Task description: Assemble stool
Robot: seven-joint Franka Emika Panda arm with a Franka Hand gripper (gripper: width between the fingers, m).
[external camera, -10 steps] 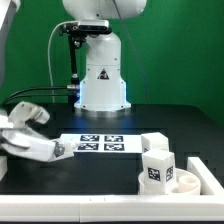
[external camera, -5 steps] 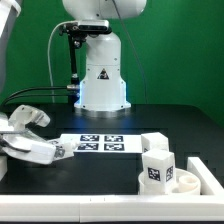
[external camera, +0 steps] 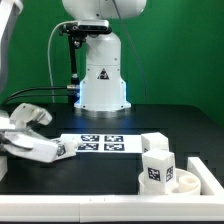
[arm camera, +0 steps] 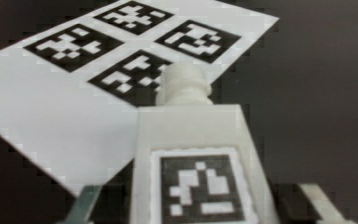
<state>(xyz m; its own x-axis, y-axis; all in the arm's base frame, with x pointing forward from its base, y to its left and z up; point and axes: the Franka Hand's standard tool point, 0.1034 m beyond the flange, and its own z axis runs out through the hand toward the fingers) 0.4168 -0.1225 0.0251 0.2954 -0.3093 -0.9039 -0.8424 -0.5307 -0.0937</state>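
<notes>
1. Stool leg (arm camera: 197, 150) sits between the gripper's (arm camera: 202, 205) two fingers, which are pressed in on its sides; the grip looks taken low at the table so the leg can be lifted away. In the exterior view the same leg (external camera: 42, 150) lies tilted at that view's left, just beside the marker board (external camera: 100, 144).
2. Leg: chunky white plastic block, flat faces, a narrower stub at the far end, presumably the plug for a socket. A black-and-white square tag covers the face toward the wrist camera.
3. Seat (external camera: 195, 180) lies at the exterior view's right, well apart from the gripped leg: shallow round white disc with a raised rim. Two more legs (external camera: 155, 160) stand upright at or in it; whether they are seated in sockets I cannot tell.
4. Marker board: thin, flat, white, four tags showing, flat on the black matte table (external camera: 110, 185).
5. Judgement: the held leg is not yet fitted; carrying it across to the seat comes next.
</notes>
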